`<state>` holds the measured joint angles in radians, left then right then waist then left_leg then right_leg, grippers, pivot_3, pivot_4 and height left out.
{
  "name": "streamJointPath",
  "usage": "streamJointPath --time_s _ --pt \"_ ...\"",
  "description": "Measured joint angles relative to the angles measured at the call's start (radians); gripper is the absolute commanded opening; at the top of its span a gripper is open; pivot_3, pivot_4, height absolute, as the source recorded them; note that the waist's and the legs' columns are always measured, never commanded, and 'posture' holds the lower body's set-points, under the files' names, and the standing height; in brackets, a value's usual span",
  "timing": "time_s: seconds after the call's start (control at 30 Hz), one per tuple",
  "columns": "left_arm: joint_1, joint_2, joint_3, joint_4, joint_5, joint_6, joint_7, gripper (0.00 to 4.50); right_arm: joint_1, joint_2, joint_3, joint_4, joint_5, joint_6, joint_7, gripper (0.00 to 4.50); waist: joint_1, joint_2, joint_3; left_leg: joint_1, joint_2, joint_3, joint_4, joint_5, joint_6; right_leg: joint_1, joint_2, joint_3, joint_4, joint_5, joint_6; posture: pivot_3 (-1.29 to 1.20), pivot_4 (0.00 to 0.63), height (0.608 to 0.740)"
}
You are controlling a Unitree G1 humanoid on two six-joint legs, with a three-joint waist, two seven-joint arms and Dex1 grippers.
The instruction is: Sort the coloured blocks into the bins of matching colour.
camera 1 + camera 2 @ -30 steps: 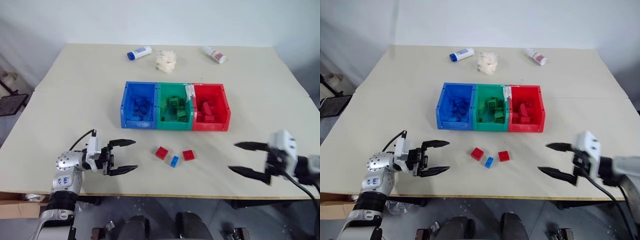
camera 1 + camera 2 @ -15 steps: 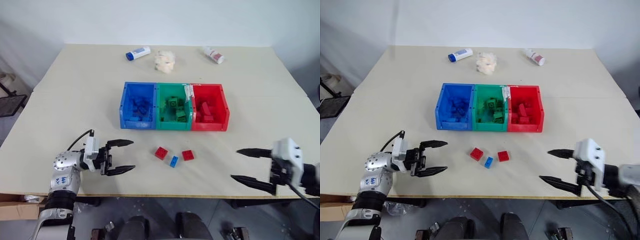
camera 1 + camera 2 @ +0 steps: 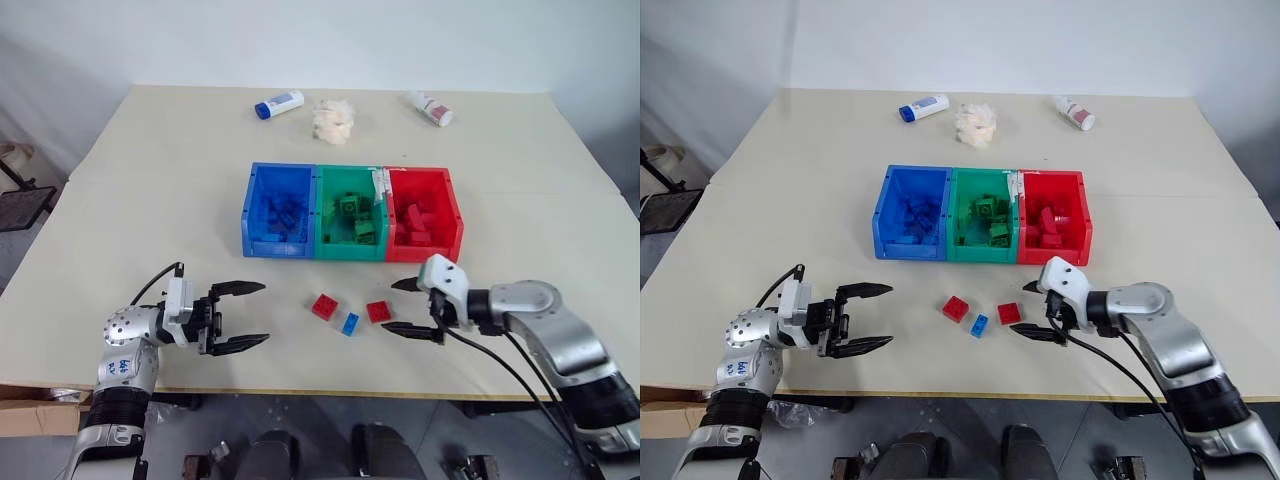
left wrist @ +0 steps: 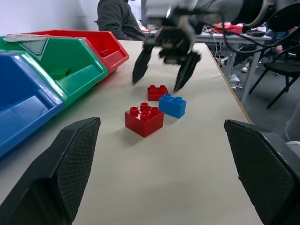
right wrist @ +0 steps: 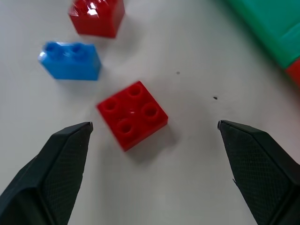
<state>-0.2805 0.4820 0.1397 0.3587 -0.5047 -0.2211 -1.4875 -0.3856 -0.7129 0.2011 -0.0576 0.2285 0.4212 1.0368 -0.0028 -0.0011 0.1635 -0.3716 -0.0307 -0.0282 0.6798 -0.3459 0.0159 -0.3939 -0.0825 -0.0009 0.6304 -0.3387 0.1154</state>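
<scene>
**On the table's near edge: three loose blocks, both grippers empty**

Between the two grippers lie a red block (image 3: 323,306), a blue block (image 3: 349,323) and a second red block (image 3: 377,311), just in front of the bins (image 3: 350,211), which already hold bricks of matching colour. The right gripper (image 3: 404,306) stands wide open just beside the second red block, not touching it. The left gripper (image 3: 247,316) hangs open, well apart. The right wrist view shows that block's four studs; the left wrist view shows a person (image 4: 117,18) seated beyond the table (image 3: 180,180).
</scene>
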Motion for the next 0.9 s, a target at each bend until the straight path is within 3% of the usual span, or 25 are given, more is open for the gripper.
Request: streamJointPath --time_s 0.4,0.67,0.77,0.9 --pt "0.038 -0.001 0.0 -0.039 -0.003 0.0 0.018 4.5 0.006 0.033 0.01 0.011 -0.006 -0.05 0.022 0.02 0.0 0.0 0.0 0.0 0.0 0.0 0.0 0.0 0.0 0.0 0.0 0.0 0.001 0.0 0.0 0.0 0.15 0.74" --pt "0.042 0.0 0.0 -0.036 -0.004 0.0 0.017 4.5 0.016 0.033 -0.018 -0.044 0.019 -0.043 0.022 0.02 0.0 0.0 0.0 0.0 0.0 0.0 0.0 0.0 0.0 0.0 0.0 0.0 0.001 0.0 0.0 0.0 0.15 0.74" --pt "0.039 0.0 0.0 -0.036 -0.004 0.0 0.017 4.5 0.013 0.012 -0.015 -0.07 0.019 -0.023 0.031 0.63 0.0 0.001 0.001 0.0 0.0 0.0 0.0 0.0 0.0 0.0 0.0 0.0 0.001 0.0 0.0 0.0 0.15 0.74" --pt "0.036 0.0 0.001 -0.035 -0.004 0.0 0.017 4.5 0.008 -0.01 -0.015 -0.089 0.02 0.004 0.048 2.0 0.0 0.001 0.001 0.0 0.0 0.0 0.0 0.0 0.0 0.0 0.0 0.0 0.001 0.0 0.0 0.0 0.15 0.74"
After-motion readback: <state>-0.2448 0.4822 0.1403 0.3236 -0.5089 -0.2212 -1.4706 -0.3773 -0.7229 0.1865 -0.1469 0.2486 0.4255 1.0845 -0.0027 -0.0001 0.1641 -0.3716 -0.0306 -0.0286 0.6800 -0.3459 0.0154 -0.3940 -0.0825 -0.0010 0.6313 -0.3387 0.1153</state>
